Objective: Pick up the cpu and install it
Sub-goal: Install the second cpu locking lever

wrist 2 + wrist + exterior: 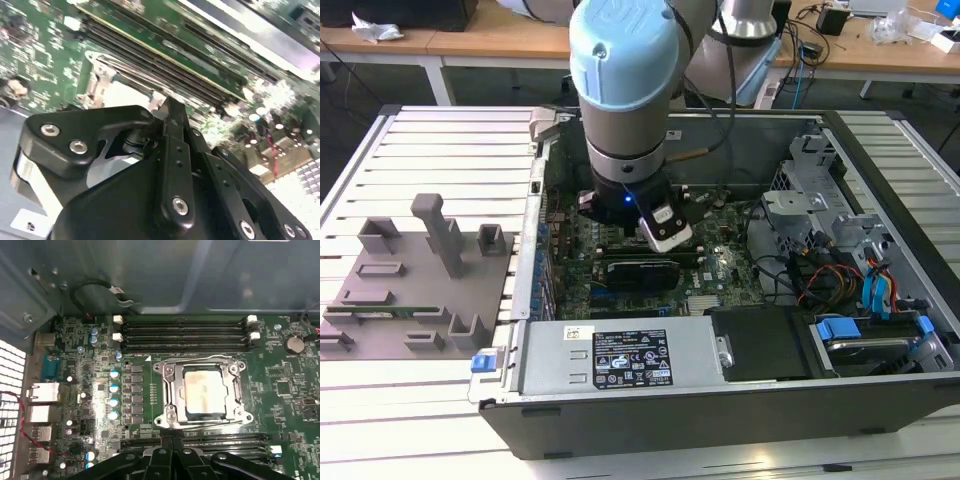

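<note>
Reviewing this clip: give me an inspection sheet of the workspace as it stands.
Surface: slatted table carrying an open computer case.
Job's things: cpu, a pale square lying inside the socket frame on the motherboard.
Clutter: grey fixture plate on the exterior view's left, with a green memory stick on it.
Grippers: pincer over the motherboard, close beside the socket frame.
Cables: black looped cable; red wire; coloured bundle.
Surroundings: wooden benches behind.
</note>
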`<state>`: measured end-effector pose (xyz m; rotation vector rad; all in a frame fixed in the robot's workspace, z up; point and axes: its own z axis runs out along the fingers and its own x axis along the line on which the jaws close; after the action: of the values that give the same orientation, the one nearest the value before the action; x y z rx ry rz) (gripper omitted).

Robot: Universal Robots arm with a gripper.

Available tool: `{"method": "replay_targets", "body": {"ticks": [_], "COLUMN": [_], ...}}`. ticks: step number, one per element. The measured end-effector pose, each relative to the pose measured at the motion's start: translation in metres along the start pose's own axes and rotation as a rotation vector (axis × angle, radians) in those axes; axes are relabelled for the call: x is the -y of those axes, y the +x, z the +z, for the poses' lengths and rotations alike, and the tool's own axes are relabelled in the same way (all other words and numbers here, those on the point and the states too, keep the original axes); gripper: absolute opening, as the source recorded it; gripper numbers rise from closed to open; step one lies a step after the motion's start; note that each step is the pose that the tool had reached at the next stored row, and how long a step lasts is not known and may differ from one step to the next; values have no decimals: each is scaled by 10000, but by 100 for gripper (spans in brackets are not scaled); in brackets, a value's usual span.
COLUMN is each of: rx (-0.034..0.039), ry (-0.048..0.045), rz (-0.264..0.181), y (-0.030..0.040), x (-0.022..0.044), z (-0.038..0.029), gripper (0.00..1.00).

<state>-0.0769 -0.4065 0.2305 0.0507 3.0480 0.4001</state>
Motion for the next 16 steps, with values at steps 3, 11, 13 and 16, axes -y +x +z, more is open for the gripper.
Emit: {"method": "replay_targets", "body": {"ticks": [3,11,13,16], "rx": [27,50,35,34], "ry": [308,864,1069,1115], "rz": [51,44,36,32], "y": [-222,-339,-355,-357], "x": [-203,-460,-474,-476], "z": [69,145,133,126], "gripper": [11,11,11,11]}}
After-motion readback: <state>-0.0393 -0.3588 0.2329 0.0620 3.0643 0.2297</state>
